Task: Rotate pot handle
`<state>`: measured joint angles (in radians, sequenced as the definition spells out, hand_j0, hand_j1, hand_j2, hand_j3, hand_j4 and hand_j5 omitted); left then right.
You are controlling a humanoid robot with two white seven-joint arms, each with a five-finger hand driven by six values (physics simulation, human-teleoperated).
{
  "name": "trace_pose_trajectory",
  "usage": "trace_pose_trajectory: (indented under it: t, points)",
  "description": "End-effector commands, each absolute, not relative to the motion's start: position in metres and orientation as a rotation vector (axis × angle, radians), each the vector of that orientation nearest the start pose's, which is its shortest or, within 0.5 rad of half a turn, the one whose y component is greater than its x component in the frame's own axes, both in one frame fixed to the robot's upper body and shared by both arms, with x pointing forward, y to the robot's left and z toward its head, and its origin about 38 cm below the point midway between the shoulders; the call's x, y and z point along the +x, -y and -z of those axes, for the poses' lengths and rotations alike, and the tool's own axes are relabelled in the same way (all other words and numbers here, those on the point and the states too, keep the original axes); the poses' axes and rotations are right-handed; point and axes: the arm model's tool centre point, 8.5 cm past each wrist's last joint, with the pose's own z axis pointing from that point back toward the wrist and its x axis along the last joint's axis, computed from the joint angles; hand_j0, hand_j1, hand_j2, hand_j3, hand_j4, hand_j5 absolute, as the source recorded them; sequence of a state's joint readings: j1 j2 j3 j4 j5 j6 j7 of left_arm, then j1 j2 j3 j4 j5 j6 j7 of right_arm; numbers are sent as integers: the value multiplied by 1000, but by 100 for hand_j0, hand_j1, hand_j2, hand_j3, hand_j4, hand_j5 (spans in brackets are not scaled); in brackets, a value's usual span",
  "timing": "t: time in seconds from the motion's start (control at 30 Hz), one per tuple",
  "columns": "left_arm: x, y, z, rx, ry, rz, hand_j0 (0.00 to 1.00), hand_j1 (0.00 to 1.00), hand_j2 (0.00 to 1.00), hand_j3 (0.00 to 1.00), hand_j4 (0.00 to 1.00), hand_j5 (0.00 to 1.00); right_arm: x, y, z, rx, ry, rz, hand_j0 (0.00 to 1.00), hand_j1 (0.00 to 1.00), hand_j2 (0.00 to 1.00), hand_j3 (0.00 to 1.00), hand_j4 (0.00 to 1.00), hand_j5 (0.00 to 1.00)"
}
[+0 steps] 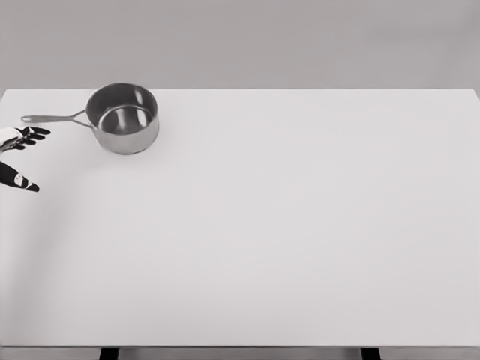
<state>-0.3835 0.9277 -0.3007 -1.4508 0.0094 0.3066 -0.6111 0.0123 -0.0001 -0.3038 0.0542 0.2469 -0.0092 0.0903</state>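
**Left hand spread beside the pot handle**

At the picture's left edge, the left hand hovers over the white table, fingers spread and holding nothing. Just beyond its fingertips lies the pot handle, pointing left. Farther off to the hand's right stands the steel pot, upright near the far edge.

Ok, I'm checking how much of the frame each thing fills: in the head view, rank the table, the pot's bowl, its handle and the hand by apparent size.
1. Table
2. Bowl
3. Handle and left hand: too alike to rank, and the hand is cut by the edge.
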Motion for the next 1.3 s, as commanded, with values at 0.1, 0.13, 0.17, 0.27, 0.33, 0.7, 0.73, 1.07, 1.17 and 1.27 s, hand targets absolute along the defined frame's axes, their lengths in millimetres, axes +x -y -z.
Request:
trace_pose_trajectory:
  t: [0.1,0.13,0.17,0.27,0.33,0.7,0.73,1.07,1.17,1.27]
  points:
    - [418,-451,-197,367,942,1012,100,100,100,100,100,100,-25,258,261,18,-51,62,100,100,100,100,100,100]
    - [418,-451,-197,367,942,1012,100,100,100,100,100,100,-24,258,261,17,-49,62,100,100,100,100,100,100]
    - [417,-451,-196,365,939,1012,100,100,100,100,100,100,-24,258,261,17,-49,62,100,100,100,100,100,100]
    - [418,-451,-196,366,940,1012,100,100,100,100,100,100,-25,258,261,18,-51,62,100,100,100,100,100,100]
    - [418,-452,-198,370,941,1012,100,100,100,100,100,100,-24,258,261,17,-49,62,100,100,100,100,100,100]
    - [409,-435,-243,368,1111,1070,100,100,100,100,100,100,-25,258,261,18,-51,62,100,100,100,100,100,100]
    - [407,-436,-248,367,1128,1067,100,100,100,100,100,100,-25,258,261,18,-51,62,100,100,100,100,100,100]
    - [355,-372,-294,203,1997,1435,100,100,100,100,100,100,-25,258,261,18,-51,62,100,100,100,100,100,100]
    - [333,-354,-253,97,1942,1438,100,100,100,100,100,100,-25,258,261,18,-51,62,100,100,100,100,100,100]
    - [331,-346,-245,110,1919,1475,100,100,100,100,100,100,-25,258,261,18,-51,62,100,100,100,100,100,100]
